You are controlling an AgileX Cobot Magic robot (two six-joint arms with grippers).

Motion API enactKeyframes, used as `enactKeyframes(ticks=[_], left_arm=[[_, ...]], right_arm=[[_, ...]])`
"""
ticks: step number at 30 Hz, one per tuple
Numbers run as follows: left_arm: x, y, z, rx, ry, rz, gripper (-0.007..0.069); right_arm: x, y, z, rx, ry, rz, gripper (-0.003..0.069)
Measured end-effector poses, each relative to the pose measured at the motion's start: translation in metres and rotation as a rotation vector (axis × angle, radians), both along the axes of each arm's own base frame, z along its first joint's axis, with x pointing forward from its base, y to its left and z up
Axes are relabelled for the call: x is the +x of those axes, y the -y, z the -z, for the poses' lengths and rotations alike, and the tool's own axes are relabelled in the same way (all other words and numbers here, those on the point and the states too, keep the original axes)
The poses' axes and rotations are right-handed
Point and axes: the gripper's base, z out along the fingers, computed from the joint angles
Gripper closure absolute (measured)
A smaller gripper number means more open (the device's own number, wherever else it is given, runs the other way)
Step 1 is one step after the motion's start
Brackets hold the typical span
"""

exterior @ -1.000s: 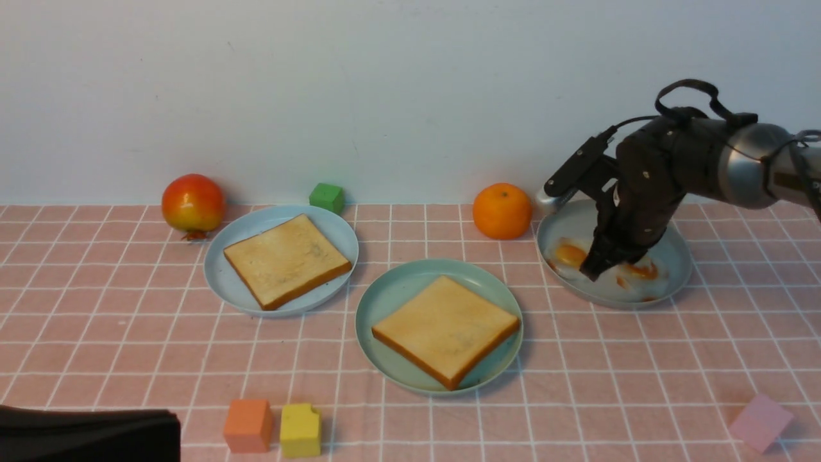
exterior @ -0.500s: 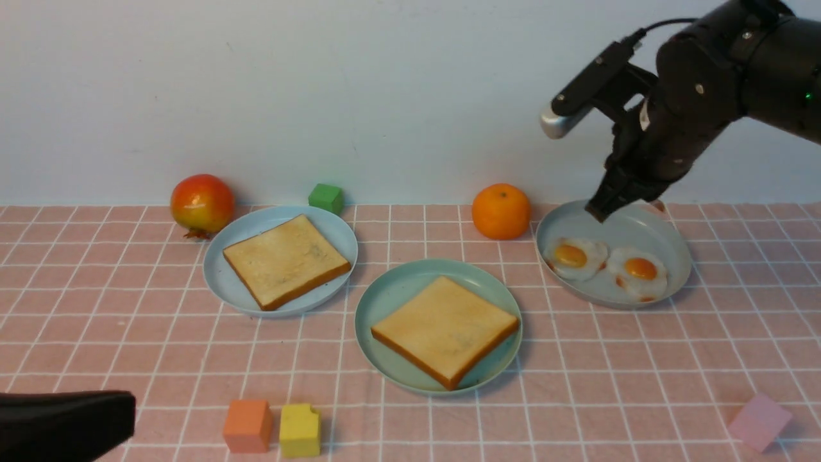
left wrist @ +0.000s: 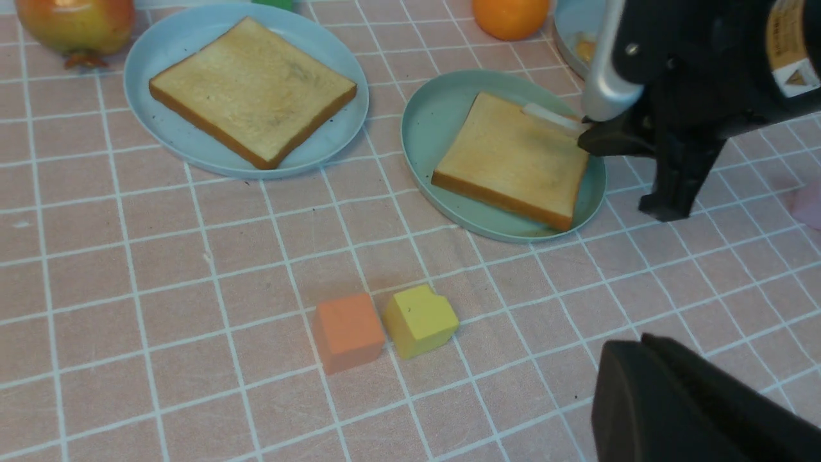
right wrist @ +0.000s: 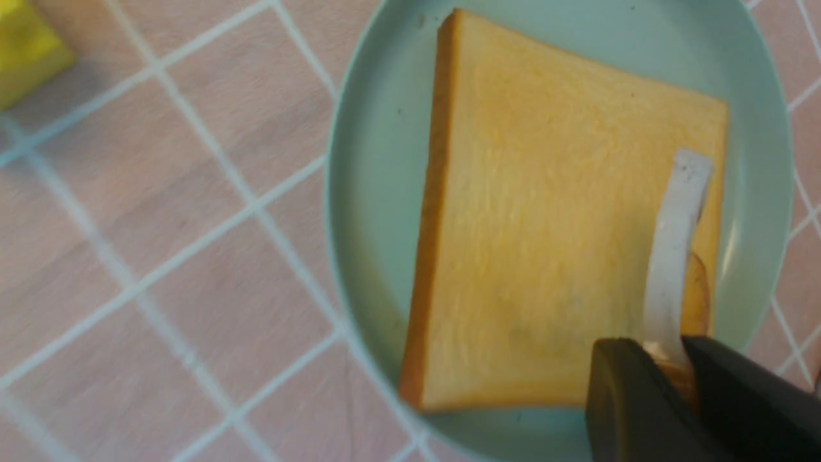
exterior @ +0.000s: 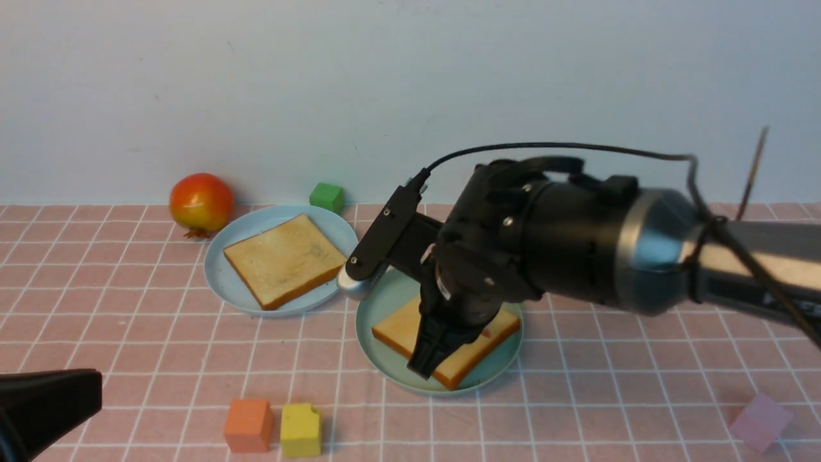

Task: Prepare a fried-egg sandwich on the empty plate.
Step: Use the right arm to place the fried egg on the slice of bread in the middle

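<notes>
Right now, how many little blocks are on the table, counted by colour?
Green block: 1
Orange block: 1
Yellow block: 1
Pink block: 1
Total: 4

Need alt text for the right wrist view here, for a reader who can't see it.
The right hand pinches a fried egg by its white edge, held edge-on over a slice of toast lying on a mint-green plate. A pink checked cloth surrounds the plate, with a yellow block nearby.
</notes>
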Motion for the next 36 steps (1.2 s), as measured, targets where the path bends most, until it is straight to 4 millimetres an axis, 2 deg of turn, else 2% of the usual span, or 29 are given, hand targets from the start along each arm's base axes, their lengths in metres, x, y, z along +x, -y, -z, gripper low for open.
enactKeyframes(ticks=[6, 15, 21, 23, 27, 30, 33, 36], left_arm=[[0.000, 0.000, 0.000, 0.000, 0.000, 0.001, 0.0612], [-0.001, 0.001, 0.000, -0.019, -0.017, 0.007, 0.0612], [-0.001, 0.002, 0.001, -0.023, -0.024, 0.009, 0.0612], [-0.001, 0.001, 0.001, -0.021, -0.027, 0.008, 0.0612], [-0.002, 0.001, 0.001, -0.022, -0.028, 0.009, 0.0612], [-0.002, 0.002, 0.001, -0.036, -0.043, 0.014, 0.0612], [-0.002, 0.003, 0.002, -0.040, -0.053, 0.016, 0.0612], [0.003, 0.008, 0.005, -0.021, -0.083, 0.015, 0.0612]], right_arm=[[0.014, -0.005, 0.030, -0.065, 0.059, -0.016, 0.0545], [0.019, -0.008, 0.044, -0.094, 0.081, -0.033, 0.0545], [0.019, -0.008, 0.045, -0.088, 0.079, -0.022, 0.0526], [0.019, -0.008, 0.045, -0.072, 0.077, 0.001, 0.0463], [0.018, -0.006, 0.045, -0.068, 0.066, 0.041, 0.0280], [0.012, -0.007, 0.036, -0.074, 0.066, 0.053, 0.0160], [0.003, -0.010, 0.018, -0.063, 0.083, 0.048, 0.0121], [-0.024, -0.011, -0.032, -0.016, 0.140, 0.030, 0.0116]])
